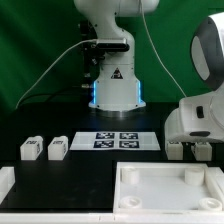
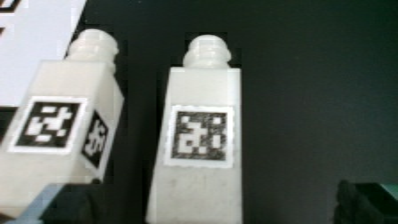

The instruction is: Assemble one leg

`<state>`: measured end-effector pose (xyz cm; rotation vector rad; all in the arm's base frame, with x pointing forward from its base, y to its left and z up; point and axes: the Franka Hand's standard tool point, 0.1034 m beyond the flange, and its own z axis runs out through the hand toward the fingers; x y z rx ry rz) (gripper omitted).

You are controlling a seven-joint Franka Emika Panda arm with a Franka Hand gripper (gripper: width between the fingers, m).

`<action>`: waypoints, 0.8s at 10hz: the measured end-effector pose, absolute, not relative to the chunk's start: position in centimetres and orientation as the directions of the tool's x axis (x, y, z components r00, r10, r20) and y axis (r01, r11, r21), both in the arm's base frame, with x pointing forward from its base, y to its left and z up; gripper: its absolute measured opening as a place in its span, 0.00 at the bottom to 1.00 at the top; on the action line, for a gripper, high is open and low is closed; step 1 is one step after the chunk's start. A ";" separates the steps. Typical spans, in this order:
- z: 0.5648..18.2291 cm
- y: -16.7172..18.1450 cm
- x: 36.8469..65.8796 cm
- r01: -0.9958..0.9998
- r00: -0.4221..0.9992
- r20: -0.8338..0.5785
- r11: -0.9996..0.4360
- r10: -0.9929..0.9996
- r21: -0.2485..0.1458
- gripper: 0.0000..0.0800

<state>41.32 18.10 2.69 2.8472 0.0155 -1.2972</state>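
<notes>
Counted toward the exterior view's left on the black worktop (image 1: pixel 90 168): two legs (image 1: pixel 30 148), lying flat and just beside each other without touching, the second leg (image 1: pixel 58 148) nearer the middle. One black-and-white tag on the upper face of each.

Close under the wrist camera: another pair of legs (image 2: pixel 71 110), side by side with a narrow dark gap between them. Two tags showing on the left leg, one on the right; one rounded peg at the end of each, both pegs pointing the same way. The straighter leg of this pair (image 2: pixel 205 130) roughly centred in that picture.

At the exterior view's right, hanging low over the worktop: the white hand, with two small white blocks partly hidden beneath it.

Fingers (image 2: pixel 374 198) spread wide, dark tips showing at opposite lower corners of the wrist view, grasping nothing.

Also counted: one marker board (image 1: pixel 118 140) with four tags, middle of the worktop; one wide tray part (image 1: pixel 165 172) with a raised rim, near right; one white part (image 1: pixel 5 183) cut off at the near left edge.
</notes>
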 end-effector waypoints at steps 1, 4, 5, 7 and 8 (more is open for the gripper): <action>2.4 18.0 40.9 0.015 0.655 -0.756 -1.000 0.003 0.009 0.81; 1.4 18.0 39.6 0.019 0.645 -0.764 -1.000 0.002 0.014 0.81; 1.4 18.0 39.8 0.018 0.647 -0.763 -1.000 0.002 0.013 0.81; 1.4 18.0 39.8 0.018 0.646 -0.763 -1.000 0.001 0.013 0.81; 1.4 18.0 39.8 0.018 0.646 -0.763 -1.000 0.001 0.013 0.66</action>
